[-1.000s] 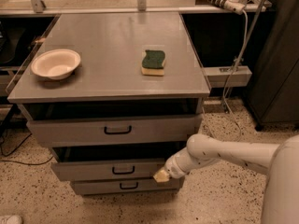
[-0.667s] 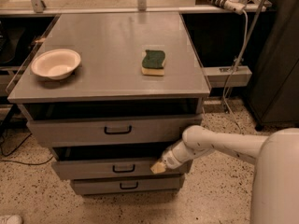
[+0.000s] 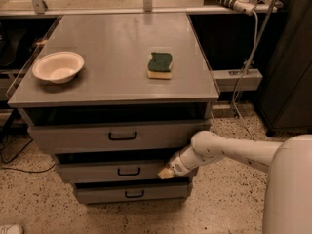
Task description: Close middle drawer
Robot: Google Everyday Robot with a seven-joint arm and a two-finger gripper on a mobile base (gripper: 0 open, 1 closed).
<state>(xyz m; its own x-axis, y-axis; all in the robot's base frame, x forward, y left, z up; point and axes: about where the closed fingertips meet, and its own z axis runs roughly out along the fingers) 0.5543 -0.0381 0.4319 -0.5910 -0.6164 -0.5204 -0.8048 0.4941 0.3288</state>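
While middle drawer point(image 3: 92, 172) sits ajar (inside dark), hand point(image 3: 165, 172) at its front

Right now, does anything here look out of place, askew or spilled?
The middle drawer stands ajar, with a dark gap showing above its front; the top drawer looks ajar too. The tool is at the right end of the middle drawer's front. The bowl and sponge sit flat on the cabinet top; nothing is spilled.

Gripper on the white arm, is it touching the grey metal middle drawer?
Touching. The camera view shows the gripper pressed against the front of the grey metal middle drawer, right of its black handle, with no gap.
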